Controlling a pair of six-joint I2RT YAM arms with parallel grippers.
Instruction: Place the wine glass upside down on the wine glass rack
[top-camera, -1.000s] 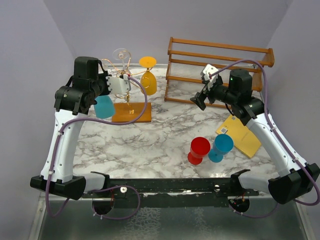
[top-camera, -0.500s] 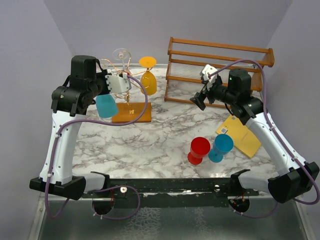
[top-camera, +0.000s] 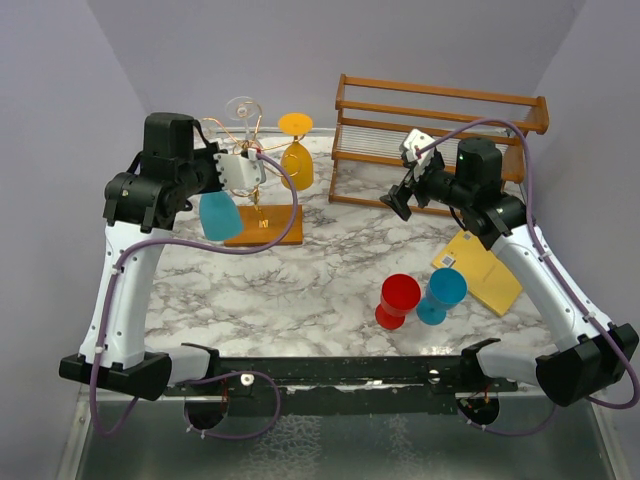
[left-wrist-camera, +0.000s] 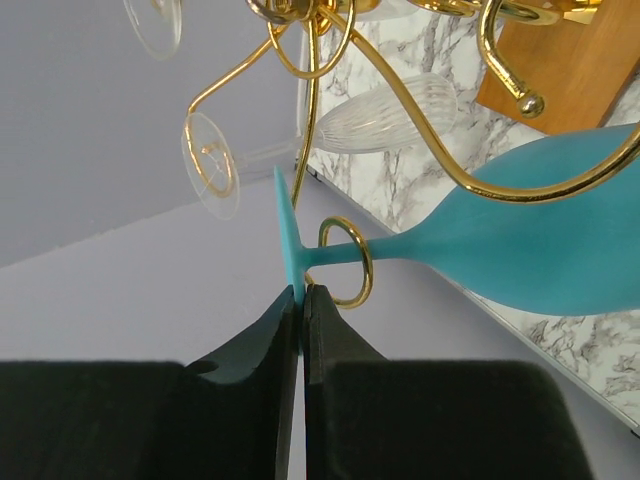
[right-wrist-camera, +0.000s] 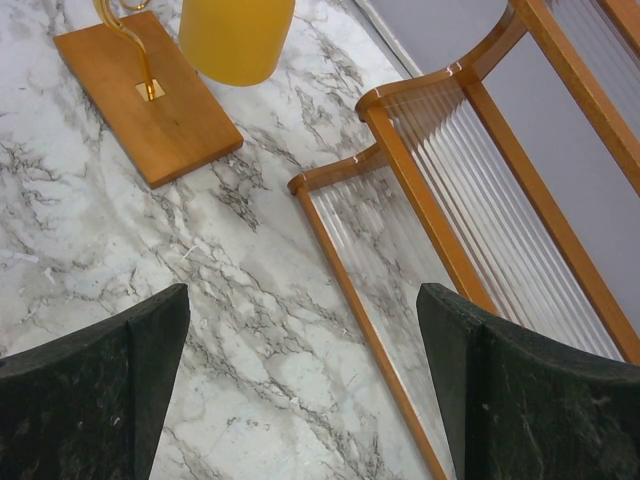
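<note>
My left gripper (left-wrist-camera: 300, 295) is shut on the thin foot of a teal wine glass (left-wrist-camera: 540, 240), held upside down and tilted. Its stem passes through a curled gold loop (left-wrist-camera: 345, 262) of the wine glass rack. In the top view the teal bowl (top-camera: 218, 214) hangs at the left of the gold wire rack (top-camera: 252, 150), over the rack's orange-brown base (top-camera: 270, 226), with the left gripper (top-camera: 243, 178) above it. A yellow glass (top-camera: 297, 160) and a clear glass (top-camera: 243, 108) hang on the rack. My right gripper (right-wrist-camera: 300, 380) is open and empty over the marble.
A brown wooden slatted shelf (top-camera: 440, 125) stands at the back right, close to my right gripper (top-camera: 400, 200). A red glass (top-camera: 398, 298) and a blue glass (top-camera: 443, 292) stand at the front right beside a yellow pad (top-camera: 485, 275).
My left gripper has carried the teal glass a little to the right, closer to the rack's post. The right arm has not moved.
</note>
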